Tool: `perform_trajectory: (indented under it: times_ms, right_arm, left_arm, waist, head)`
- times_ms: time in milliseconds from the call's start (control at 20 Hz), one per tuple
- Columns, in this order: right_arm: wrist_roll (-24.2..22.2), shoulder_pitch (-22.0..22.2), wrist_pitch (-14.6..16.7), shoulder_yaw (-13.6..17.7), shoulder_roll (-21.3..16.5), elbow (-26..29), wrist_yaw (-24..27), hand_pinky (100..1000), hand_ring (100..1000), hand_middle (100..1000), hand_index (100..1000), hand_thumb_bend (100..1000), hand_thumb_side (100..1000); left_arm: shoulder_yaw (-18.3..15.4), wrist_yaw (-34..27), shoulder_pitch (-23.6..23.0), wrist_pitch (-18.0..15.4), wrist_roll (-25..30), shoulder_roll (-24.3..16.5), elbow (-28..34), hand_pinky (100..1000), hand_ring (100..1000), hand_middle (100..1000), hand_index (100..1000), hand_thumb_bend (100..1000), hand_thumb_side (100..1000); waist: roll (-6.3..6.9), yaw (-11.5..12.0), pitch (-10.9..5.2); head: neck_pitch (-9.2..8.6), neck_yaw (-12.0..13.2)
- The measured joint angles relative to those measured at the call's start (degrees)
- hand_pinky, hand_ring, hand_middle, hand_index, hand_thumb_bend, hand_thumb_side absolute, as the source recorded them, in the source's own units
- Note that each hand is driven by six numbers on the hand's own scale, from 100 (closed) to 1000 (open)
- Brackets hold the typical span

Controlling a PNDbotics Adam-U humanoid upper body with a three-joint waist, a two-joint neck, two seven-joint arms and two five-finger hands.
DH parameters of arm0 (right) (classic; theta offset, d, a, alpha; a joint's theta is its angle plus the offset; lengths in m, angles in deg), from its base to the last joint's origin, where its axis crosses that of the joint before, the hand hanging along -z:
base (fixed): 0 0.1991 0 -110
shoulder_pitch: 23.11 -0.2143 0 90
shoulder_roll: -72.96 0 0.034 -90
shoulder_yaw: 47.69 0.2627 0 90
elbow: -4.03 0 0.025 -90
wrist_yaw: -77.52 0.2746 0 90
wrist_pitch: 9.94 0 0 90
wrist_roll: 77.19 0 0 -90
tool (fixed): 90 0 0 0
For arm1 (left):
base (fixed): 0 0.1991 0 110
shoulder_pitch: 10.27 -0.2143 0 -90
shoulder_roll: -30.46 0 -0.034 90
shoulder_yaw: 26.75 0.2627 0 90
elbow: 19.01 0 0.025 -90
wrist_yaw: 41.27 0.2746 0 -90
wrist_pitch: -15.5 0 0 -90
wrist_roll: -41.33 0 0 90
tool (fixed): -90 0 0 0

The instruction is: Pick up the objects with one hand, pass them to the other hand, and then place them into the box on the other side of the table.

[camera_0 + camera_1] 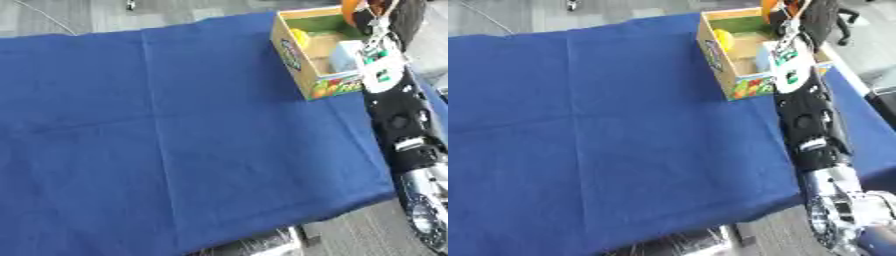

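The right arm [811, 130] comes up the right edge of the frame and its hand [787, 12] is over the cardboard box [297, 60] in the upper right, holding something orange [350, 7], though I can't tell how the fingers sit. The box, on the blue cloth [175, 140], has a yellow thing [724, 37] and a pale blue carton [344, 56] inside

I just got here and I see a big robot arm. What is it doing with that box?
The robot's right arm reaches across the blue-covered table to the cardboard box at the far right corner. Its right hand is over the box, with something orange showing by it; whether it holds that, I cannot tell. A yellow thing already lies inside the box. The left hand is out of sight.
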Motion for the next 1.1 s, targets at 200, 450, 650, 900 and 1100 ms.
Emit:
perform_trajectory:
  times_ms: [200, 450, 650, 900, 1100]
  right_arm:
    - [-3.2, 0.1, 0.7, -0.3, -0.5, -2.4, -0.5, 642, 585, 553, 757, 289, 100]
    - [-9.7, 0.1, 1.1, -0.7, -0.9, -4.0, -2.7, 676, 640, 648, 855, 470, 286]
    - [-13.2, 0.1, 0.4, -0.7, -1.1, -4.8, -4.5, 721, 718, 778, 956, 612, 483]
    - [-14.7, 0.1, -0.7, -0.2, -1.4, -5.1, -5.3, 728, 729, 804, 971, 608, 518]
    - [-14.2, 0.1, -0.9, 0.0, -1.4, -4.6, -5.3, 732, 733, 806, 974, 566, 467]
  left_arm:
    - [-0.2, 0.0, -0.4, 0.1, -0.1, 0.0, 0.1, 740, 449, 493, 539, 154, 371]
    - [-0.3, 0.0, -0.6, 0.1, -0.1, 0.0, 0.1, 740, 448, 492, 538, 155, 374]
    - [-0.4, 0.0, -0.9, 0.1, 0.0, 0.0, 0.1, 741, 447, 492, 538, 154, 375]
    - [-0.5, 0.1, -1.0, 0.2, 0.0, 0.0, 0.1, 742, 448, 492, 538, 160, 382]
    - [-0.5, 0.1, -1.0, 0.2, 0.1, 0.0, 0.0, 743, 451, 495, 541, 184, 394]
  waist:
    - [0.0, 0.1, 0.0]
    - [0.0, 0.2, 0.0]
    - [0.0, 0.2, 0.0]
    - [0.0, 0.2, -0.01]
    - [0.0, 0.3, -0.01]
  head:
    - [0.0, -0.3]
    - [0.01, -0.5]
    - [0.01, -0.7]
    - [0.02, -0.9]
    - [0.02, -0.9]
